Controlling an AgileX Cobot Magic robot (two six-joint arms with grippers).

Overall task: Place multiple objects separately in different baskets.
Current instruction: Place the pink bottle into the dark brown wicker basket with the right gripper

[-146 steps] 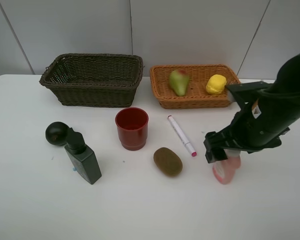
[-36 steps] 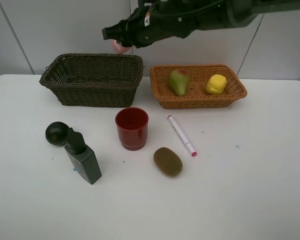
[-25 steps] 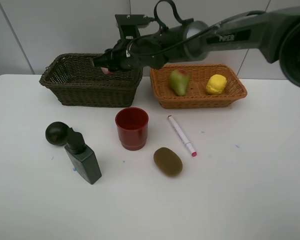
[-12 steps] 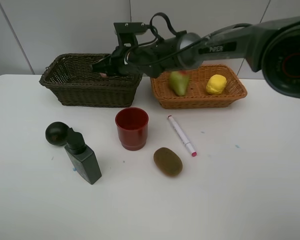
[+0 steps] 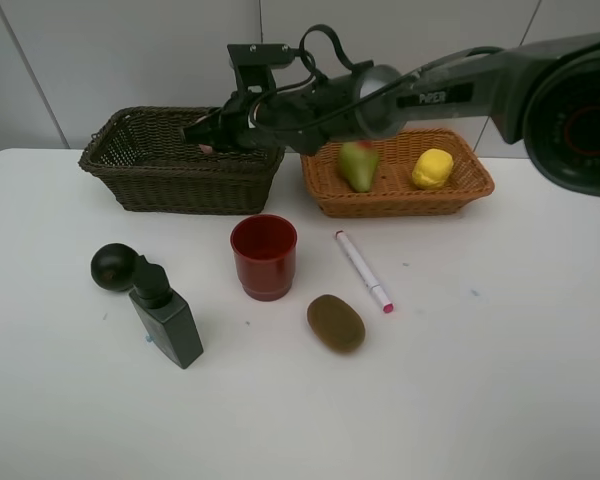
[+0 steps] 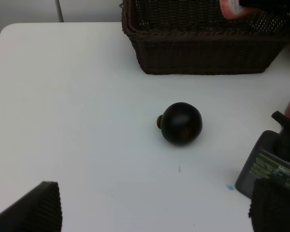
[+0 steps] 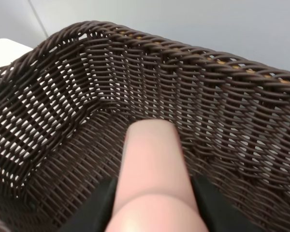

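My right gripper (image 5: 206,140) reaches across and is shut on the small pink bottle (image 7: 152,179), holding it just inside the dark brown basket (image 5: 130,165) above its floor. Its fingers (image 7: 97,203) flank the bottle. The pear (image 5: 357,165) and lemon (image 5: 432,168) lie in the orange-tan basket (image 5: 325,190). On the table are the red cup (image 5: 264,256), marker (image 5: 363,270), kiwi (image 5: 335,323), dark round fruit (image 5: 113,266) and dark green bottle (image 5: 167,322). My left gripper (image 6: 154,210) hangs open over the table near the dark fruit (image 6: 181,123), holding nothing.
The white table's far edge meets a grey wall behind both baskets. The dark basket's woven walls (image 7: 63,96) stand close around the held bottle. The green bottle (image 6: 275,164) lies beside my left gripper's finger (image 6: 275,205).
The right gripper sank slightly into the dark basket with the pink bottle, then held still. Several seconds ago it gripped that bottle on the table at the right.
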